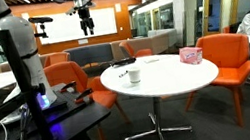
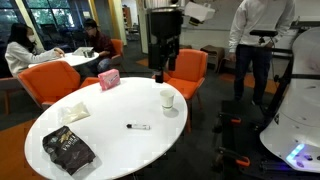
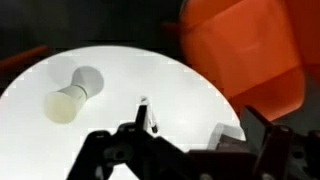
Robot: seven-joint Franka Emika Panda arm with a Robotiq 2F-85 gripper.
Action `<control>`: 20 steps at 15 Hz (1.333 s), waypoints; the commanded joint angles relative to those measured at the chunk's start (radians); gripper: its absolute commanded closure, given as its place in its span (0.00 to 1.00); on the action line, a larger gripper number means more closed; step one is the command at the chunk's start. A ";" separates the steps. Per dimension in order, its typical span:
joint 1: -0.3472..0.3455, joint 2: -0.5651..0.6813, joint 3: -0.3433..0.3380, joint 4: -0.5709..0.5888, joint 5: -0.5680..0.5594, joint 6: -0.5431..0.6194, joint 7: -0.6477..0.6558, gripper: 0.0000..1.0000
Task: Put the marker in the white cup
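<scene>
The marker (image 2: 138, 127) lies flat on the round white table (image 2: 100, 120), a short way from the upright white cup (image 2: 168, 99). In an exterior view the marker (image 1: 123, 74) lies just beside the cup (image 1: 134, 76). My gripper (image 2: 161, 72) hangs high above the table's far edge, open and empty; it also shows in an exterior view (image 1: 87, 27). The wrist view looks down on the cup (image 3: 72, 95) and the marker (image 3: 148, 115), with my fingers (image 3: 195, 140) spread at the bottom edge, well above both.
A pink box (image 2: 108, 79) stands near the table's edge and a dark bag (image 2: 68, 150) lies near the opposite edge. Orange chairs (image 2: 186, 72) ring the table. A person (image 2: 258, 40) stands behind it. Others sit at a far table.
</scene>
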 commanded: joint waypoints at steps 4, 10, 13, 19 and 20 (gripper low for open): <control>-0.013 0.329 -0.106 0.146 -0.093 0.148 -0.194 0.00; -0.015 0.596 -0.168 0.272 -0.223 0.228 -0.206 0.00; -0.013 0.619 -0.177 0.270 -0.205 0.232 -0.200 0.00; -0.015 0.649 -0.176 0.293 -0.205 0.265 -0.220 0.00; -0.018 0.661 -0.178 0.298 -0.211 0.285 -0.230 0.00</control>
